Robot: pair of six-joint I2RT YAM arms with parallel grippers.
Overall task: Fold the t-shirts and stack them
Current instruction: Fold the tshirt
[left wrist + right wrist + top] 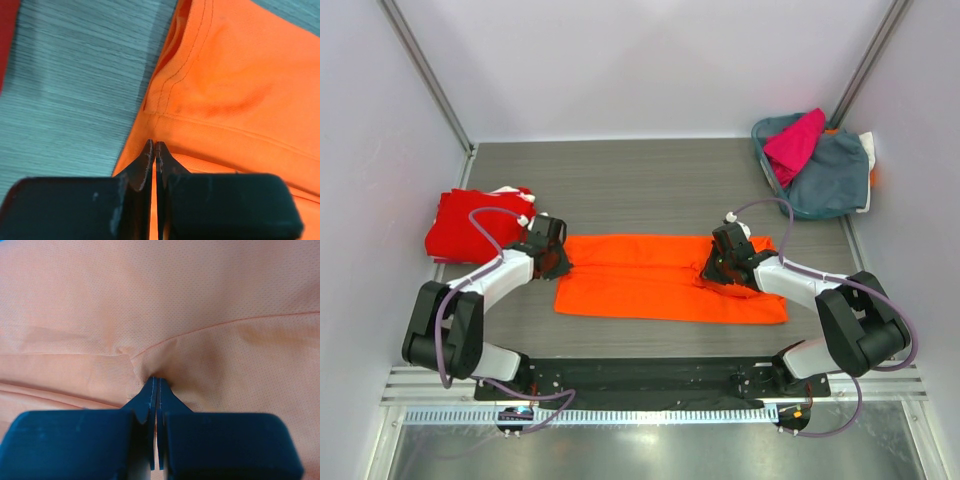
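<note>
The orange t-shirt (650, 285) lies flat mid-table, folded into a long band. My left gripper (563, 265) is at its left end, jaws shut on the shirt's edge near a seam; the left wrist view shows this gripper (154, 145) on the orange fabric (235, 90). My right gripper (708, 272) sits right of the band's middle. In the right wrist view this gripper (156, 381) is shut, and the orange cloth (175, 300) puckers at its tips. The red t-shirt (470, 228) lies folded at the far left. The magenta t-shirt (795, 140) lies in the basket at the back right.
A basket (760, 150) at the back right holds grey-blue cloth (830, 180) and the magenta shirt. White walls stand on three sides. A black rail (650, 375) with the arm bases runs along the near edge. Bare grey table (75, 75) shows left of the orange shirt.
</note>
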